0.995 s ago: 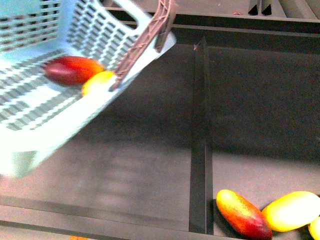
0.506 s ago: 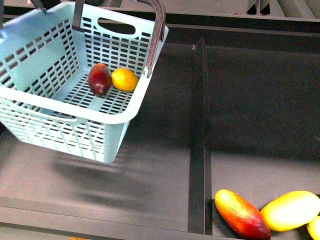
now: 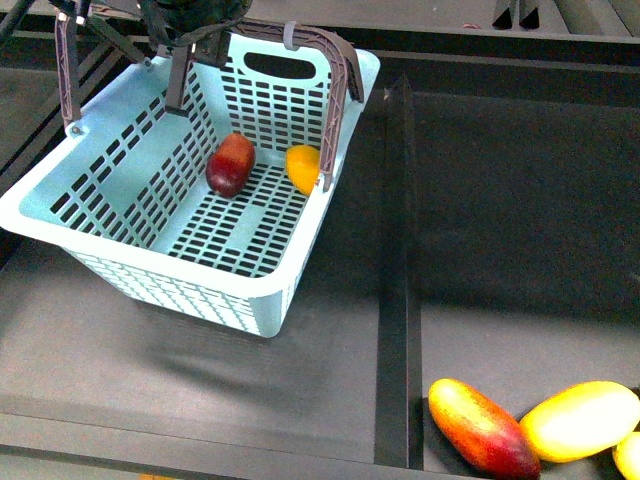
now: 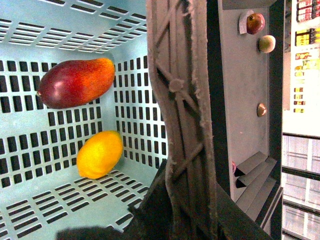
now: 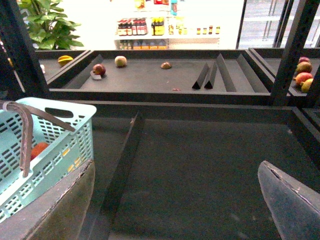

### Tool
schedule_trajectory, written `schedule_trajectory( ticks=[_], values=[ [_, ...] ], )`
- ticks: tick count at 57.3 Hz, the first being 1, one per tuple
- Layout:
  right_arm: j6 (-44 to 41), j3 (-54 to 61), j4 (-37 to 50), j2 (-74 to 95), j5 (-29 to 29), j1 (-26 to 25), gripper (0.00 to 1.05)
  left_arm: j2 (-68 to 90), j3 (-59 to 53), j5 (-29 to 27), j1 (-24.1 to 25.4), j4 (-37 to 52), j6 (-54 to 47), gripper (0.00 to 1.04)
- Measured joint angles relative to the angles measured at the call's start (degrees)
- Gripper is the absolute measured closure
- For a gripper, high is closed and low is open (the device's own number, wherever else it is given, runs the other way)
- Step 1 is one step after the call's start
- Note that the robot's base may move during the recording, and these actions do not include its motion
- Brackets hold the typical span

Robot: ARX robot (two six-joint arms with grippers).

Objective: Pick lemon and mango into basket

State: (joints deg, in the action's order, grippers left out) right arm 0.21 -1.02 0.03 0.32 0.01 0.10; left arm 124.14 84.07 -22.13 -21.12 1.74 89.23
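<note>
Your left end effector (image 3: 190, 25) is at the top of the front view, over the far side of the basket (image 3: 60, 205), with the brown swing handle (image 3: 335, 60) raised beneath it; the left wrist view shows that handle (image 4: 182, 120) running straight past the camera, so you appear to be clamped on it, though the fingers themselves are not visible and I cannot tell for certain. The basket sits tilted, and whether its floor touches the counter (image 3: 520, 200) cannot be told. Both task items are inside it: the mango (image 3: 230, 164) lies on the slotted floor near the far wall, and the lemon (image 3: 303, 168) lies just beside it, partly hidden by the handle upright. The left wrist view confirms the mango (image 4: 75, 82) and the lemon (image 4: 100, 154) resting apart near a corner. Your right end effector (image 5: 175, 210) stands apart, fingers wide and empty, over the bare counter well clear of the basket. Judged from this, the picking is done and only setting the basket down remains. Handling note: the plastic basket looks light and somewhat flexible, and the loose, smooth fruit will likely roll when it tips, so hold the handle at its middle and keep it level. Three other fruits (image 3: 485, 428) lie at the near right of the counter; leave them alone.
</note>
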Motion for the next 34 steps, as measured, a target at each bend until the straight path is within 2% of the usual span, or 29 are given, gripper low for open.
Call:
schedule_trajectory(
  ticks=[2, 12, 25, 28, 34],
  values=[
    [0.0, 0.0, 0.0, 0.0, 0.0, 0.0, 0.09, -0.31, -0.22, -0.48, 0.13, -0.66, -0.66, 0.78],
    [0.0, 0.0, 0.0, 0.0, 0.0, 0.0, 0.09, -4.37, -2.75, -4.92, 0.63, -2.27, -0.55, 0.47],
    [0.0, 0.0, 0.0, 0.0, 0.0, 0.0, 0.09, -17.84, -10.47, -14.32, -0.76, -13.53, 0.31, 0.06],
    [0.0, 0.0, 0.0, 0.0, 0.0, 0.0, 0.09, -20.72, -11.19, -15.39, -1.95, -16.28, -0.37, 0.07],
    [0.0, 0.0, 0.0, 0.0, 0.0, 0.0, 0.09, -23.52, -11.43, -14.69, -3.93, -15.91, -3.32, 0.07]
  ],
)
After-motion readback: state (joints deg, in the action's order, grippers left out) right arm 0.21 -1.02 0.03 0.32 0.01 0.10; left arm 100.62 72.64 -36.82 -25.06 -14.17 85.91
